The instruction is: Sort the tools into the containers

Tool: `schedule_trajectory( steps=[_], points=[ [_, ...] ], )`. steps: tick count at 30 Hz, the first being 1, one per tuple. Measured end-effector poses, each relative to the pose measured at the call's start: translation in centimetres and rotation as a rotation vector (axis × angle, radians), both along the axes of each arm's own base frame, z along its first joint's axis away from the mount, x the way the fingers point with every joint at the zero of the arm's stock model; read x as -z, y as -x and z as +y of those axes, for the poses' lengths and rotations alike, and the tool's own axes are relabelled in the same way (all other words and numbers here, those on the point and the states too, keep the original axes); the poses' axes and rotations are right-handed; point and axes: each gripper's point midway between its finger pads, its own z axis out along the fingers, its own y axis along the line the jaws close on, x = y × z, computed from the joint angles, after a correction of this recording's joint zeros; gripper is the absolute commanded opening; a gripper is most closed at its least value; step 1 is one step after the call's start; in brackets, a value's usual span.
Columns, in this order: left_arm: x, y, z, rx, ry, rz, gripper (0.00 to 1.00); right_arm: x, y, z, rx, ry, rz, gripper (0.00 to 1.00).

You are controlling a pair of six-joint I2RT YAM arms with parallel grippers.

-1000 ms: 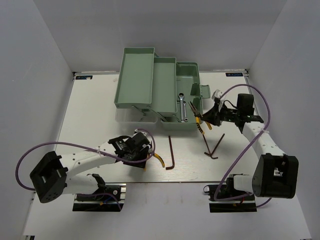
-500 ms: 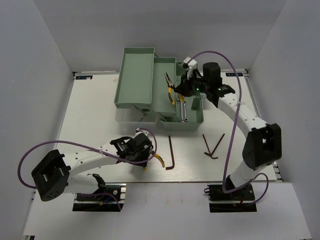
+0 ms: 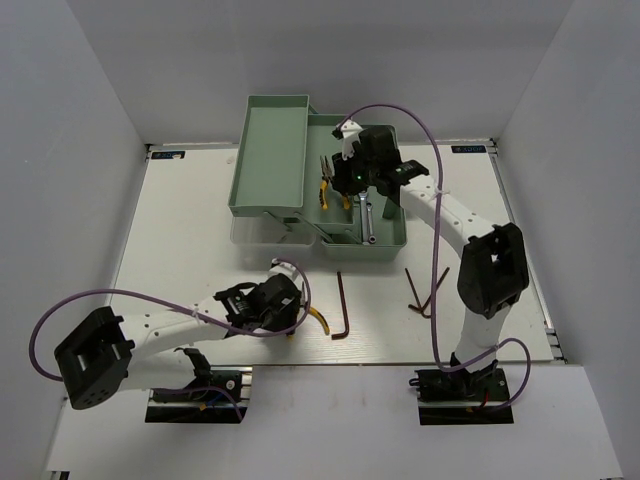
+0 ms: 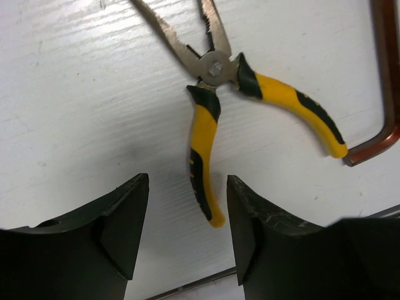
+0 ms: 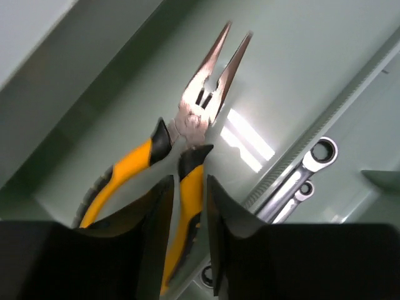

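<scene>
Two pairs of pliers are getting attention at once: the right gripper (image 3: 343,180) is letting go of the yellow handle of one pair of pliers (image 5: 197,119) in the middle tray (image 3: 330,225) of the green toolbox (image 3: 270,150), nose pointing away from the fingers. The left gripper (image 4: 186,187), its jaws spread, is hovering over the second pliers (image 4: 212,65), which are lying open on the white table (image 3: 180,230) beside a brown hex key (image 3: 341,305). Another hex key (image 3: 428,290) is lying further right, while two wrenches (image 3: 368,215) are resting in the bin.
</scene>
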Motion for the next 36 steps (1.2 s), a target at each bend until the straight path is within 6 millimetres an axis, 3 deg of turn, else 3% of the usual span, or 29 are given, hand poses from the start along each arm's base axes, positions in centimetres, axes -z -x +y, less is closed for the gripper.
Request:
schedule_trajectory(
  steps=[3, 10, 15, 18, 21, 22, 25, 28, 29, 32, 34, 35, 36],
  points=[
    [-0.3, -0.1, -0.5, 0.011, 0.014, -0.017, 0.63, 0.4, 0.4, 0.1, -0.010, 0.009, 0.022, 0.53],
    [-1.9, -0.3, -1.4, 0.028, 0.070, -0.068, 0.62, -2.1, 1.4, -0.2, -0.023, -0.015, -0.018, 0.50],
    [-0.1, -0.5, -1.3, 0.021, -0.006, -0.043, 0.57, -5.4, 4.1, -4.2, 0.052, -0.024, -0.097, 0.50],
    [1.2, -0.9, -1.1, 0.001, -0.083, -0.025, 0.54, -6.0, 5.9, -7.7, 0.117, -0.024, -0.136, 0.50],
    [1.3, -1.5, -1.5, -0.010, -0.095, -0.037, 0.43, -4.6, 7.5, -10.8, 0.176, -0.003, -0.132, 0.50],
    [1.3, -1.6, -1.6, -0.014, -0.097, -0.041, 0.35, -4.1, 8.1, -11.5, 0.189, 0.004, -0.126, 0.50],
    [1.3, -1.9, -1.8, -0.020, -0.094, -0.049, 0.19, -2.3, 9.6, -13.2, 0.212, 0.024, -0.097, 0.50],
    [1.4, -2.3, -2.2, -0.021, -0.093, -0.054, 0.07, -1.8, 10.6, -14.4, 0.230, 0.026, -0.090, 0.50],
    [1.4, -2.3, -2.3, -0.022, -0.094, -0.054, 0.04, -1.8, 10.8, -14.7, 0.236, 0.024, -0.092, 0.53],
    [1.4, -2.2, -2.2, -0.021, -0.098, -0.054, 0.00, -1.7, 11.5, -15.7, 0.260, 0.021, -0.096, 0.87],
    [1.2, -1.9, -2.2, -0.010, -0.102, -0.046, 0.00, -1.3, 11.9, -16.6, 0.278, 0.046, -0.095, 0.87],
    [1.1, -1.5, -2.0, 0.006, -0.108, -0.037, 0.00, -1.0, 12.1, -17.1, 0.285, 0.063, -0.093, 0.78],
    [0.9, -0.9, -2.0, 0.034, -0.113, -0.022, 0.00, -0.5, 12.3, -17.6, 0.297, 0.082, -0.091, 0.50]
  ],
)
